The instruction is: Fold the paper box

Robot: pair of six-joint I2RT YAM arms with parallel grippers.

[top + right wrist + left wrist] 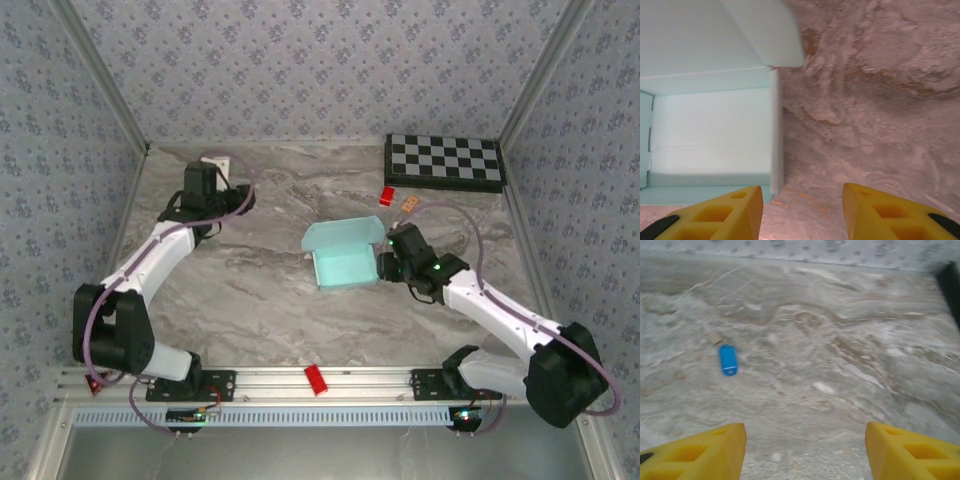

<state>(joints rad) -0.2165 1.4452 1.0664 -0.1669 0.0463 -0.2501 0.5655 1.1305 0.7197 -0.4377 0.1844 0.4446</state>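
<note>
Paper box [345, 255] lies on the marble tabletop [260, 290] just to the left of my right pincer [388, 262], well apart from my left pincer [205, 175], which sits off towards the far-left corner.

By my reckoning the fold is most of the way there. The base is flat and the side walls stand up, so the pale-blue card already makes an open tray. On the right wrist camera the paper box [710, 130] shows its inside floor and its right wall edge-on, just ahead of my left fingertip [725, 212]. The lid panel with its rounded flap rises from the far side and is not closed. What I judge is left: bring the lid down over the tray and tuck its flaps in.

My right pincer [802, 212] is spread and pinches nothing; only bare tabletop shows in the gap. My left pincer [805, 450] is likewise spread over bare marble, with a small blue tag [728, 359] lying ahead of it and to its left.

I can read no writing, brand or label on the card or on the tag.
</note>
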